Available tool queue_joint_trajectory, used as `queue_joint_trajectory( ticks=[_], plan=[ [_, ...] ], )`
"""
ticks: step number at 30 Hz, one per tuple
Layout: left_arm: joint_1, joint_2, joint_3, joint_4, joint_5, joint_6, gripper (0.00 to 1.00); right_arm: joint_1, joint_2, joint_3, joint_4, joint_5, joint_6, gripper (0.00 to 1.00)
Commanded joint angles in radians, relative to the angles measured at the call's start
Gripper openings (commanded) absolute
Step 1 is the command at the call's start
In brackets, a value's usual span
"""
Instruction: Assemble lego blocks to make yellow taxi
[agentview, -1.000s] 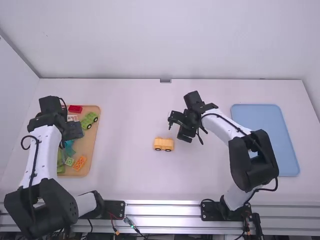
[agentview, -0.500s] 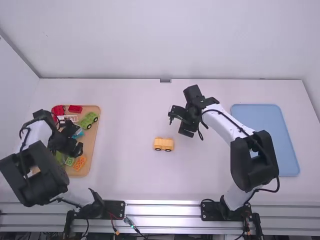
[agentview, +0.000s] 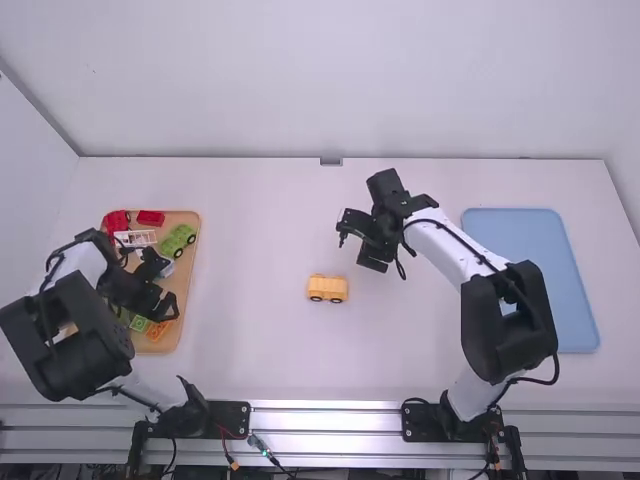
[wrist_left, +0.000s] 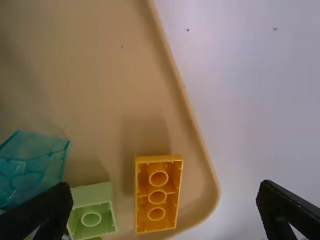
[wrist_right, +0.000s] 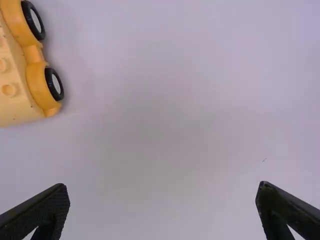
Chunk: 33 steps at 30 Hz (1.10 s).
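Evidently, the trouble to watch for is in the corner of the tray (wrist_left: 183, 90), where our left hand (wrist_left: 165, 186) hangs over the orange block (wrist_left: 156, 198), its fingers spread wide and nothing held. If we lower it so, 1 finger could land on the pale green block (wrist_left: 91, 225) or the clear teal block (wrist_left: 32, 162), which crowd that side, while the other catches the tray's rim. The orange block lies hollow side up, so a straight lift would likely bring it out upside down, spoiling the stacking unless we turn it. Our right hand (wrist_right: 164, 186), equally wide and empty, hangs near the wheeled yellow piece (agentview: 327, 287) on the tabletop (agentview: 250, 250); a sweep could set it rolling.
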<state>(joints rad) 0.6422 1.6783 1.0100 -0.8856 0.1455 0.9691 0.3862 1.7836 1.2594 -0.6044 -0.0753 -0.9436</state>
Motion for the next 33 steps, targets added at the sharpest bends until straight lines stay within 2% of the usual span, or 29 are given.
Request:
queue_joint_trajectory(
  ticks=[1,4,12,16,20,22,27,29,30,31,33],
  plan=[
    [-0.006,-0.016,-0.048,0.023,-0.042,-0.07,0.99,0.0,-0.018,0.031,-0.006,-0.005,0.005,0.99],
    [-0.014,-0.023,-0.083,0.09,-0.059,-0.076,0.99,0.0,-0.018,0.031,-0.002,-0.001,0.005,0.99],
    [-0.012,-0.095,-0.137,0.143,-0.061,-0.037,1.0,0.0,-0.018,0.032,0.014,-0.002,0.005,0.99],
    [0.0,-0.095,-0.159,0.172,-0.06,-0.029,0.9,0.002,-0.018,0.031,0.025,-0.006,0.005,0.99],
    [-0.008,-0.095,-0.177,0.19,-0.061,-0.029,0.93,0.001,-0.018,0.032,0.024,-0.003,0.005,0.99],
    [-0.008,-0.095,-0.184,0.199,-0.088,-0.031,0.91,0.0,-0.018,0.032,0.024,-0.003,0.005,0.99],
    [-0.002,-0.095,-0.21,0.236,-0.11,-0.037,0.92,0.001,-0.018,0.032,0.029,-0.002,0.005,0.99],
    [-0.006,-0.095,-0.218,0.252,-0.109,-0.029,0.89,0.002,-0.018,0.032,0.028,-0.002,0.005,0.99],
    [-0.008,-0.095,-0.221,0.254,-0.109,-0.024,0.75,0.002,-0.018,0.032,0.029,-0.002,0.005,0.99],
    [-0.008,-0.095,-0.227,0.259,-0.109,-0.009,0.68,0.002,-0.018,0.032,0.032,-0.003,0.005,0.99],
    [-0.005,-0.095,-0.232,0.27,-0.1,-0.008,0.71,0.001,-0.018,0.032,0.037,-0.006,0.005,0.99]
  ],
)
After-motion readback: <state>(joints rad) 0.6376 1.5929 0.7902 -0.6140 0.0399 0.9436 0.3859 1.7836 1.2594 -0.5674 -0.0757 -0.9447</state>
